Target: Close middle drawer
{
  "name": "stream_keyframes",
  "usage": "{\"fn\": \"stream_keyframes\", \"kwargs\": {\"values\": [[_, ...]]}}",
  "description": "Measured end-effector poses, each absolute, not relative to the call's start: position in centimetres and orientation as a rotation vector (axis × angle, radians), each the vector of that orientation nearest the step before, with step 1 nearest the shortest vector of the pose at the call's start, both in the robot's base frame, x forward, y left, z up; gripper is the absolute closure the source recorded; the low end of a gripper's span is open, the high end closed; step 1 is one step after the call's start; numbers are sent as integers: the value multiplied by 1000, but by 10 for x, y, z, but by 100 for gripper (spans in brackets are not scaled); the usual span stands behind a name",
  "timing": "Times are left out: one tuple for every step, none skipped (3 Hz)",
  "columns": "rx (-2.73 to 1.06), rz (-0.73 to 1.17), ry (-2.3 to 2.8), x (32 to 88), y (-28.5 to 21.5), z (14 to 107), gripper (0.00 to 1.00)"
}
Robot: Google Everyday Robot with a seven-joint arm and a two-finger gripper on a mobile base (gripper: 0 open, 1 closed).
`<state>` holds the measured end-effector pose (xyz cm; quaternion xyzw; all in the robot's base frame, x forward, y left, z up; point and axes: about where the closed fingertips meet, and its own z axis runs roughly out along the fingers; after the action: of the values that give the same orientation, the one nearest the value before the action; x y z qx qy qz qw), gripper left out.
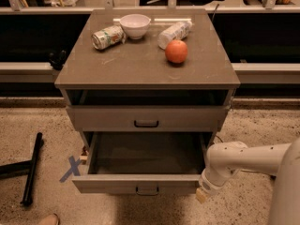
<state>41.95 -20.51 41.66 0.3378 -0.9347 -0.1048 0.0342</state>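
The middle drawer [140, 183] is a grey-brown shallow tray with a slim front panel and a small dark pull handle [146, 190]. It stands pulled out from the cabinet, and its inside [147, 153] is empty. My gripper [202, 194] is at the end of the white arm [243, 158] that reaches in from the right. It is low at the right front corner of the drawer's front panel, touching it or very nearly so. The taller drawer front [146, 118] above is shut.
On the tabletop [117, 64] stand a white bowl [135, 25], a lying can [108, 36], a lying bottle [174, 33] and an orange [176, 51]. A black bar [31, 168] and a blue X mark [71, 168] lie on the floor to the left.
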Motion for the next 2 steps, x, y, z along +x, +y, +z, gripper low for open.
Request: {"fn": "stream_keyframes", "kwargs": {"values": [[896, -352, -2997, 452, -202, 401, 100], [894, -352, -2999, 452, -202, 400, 100]]}}
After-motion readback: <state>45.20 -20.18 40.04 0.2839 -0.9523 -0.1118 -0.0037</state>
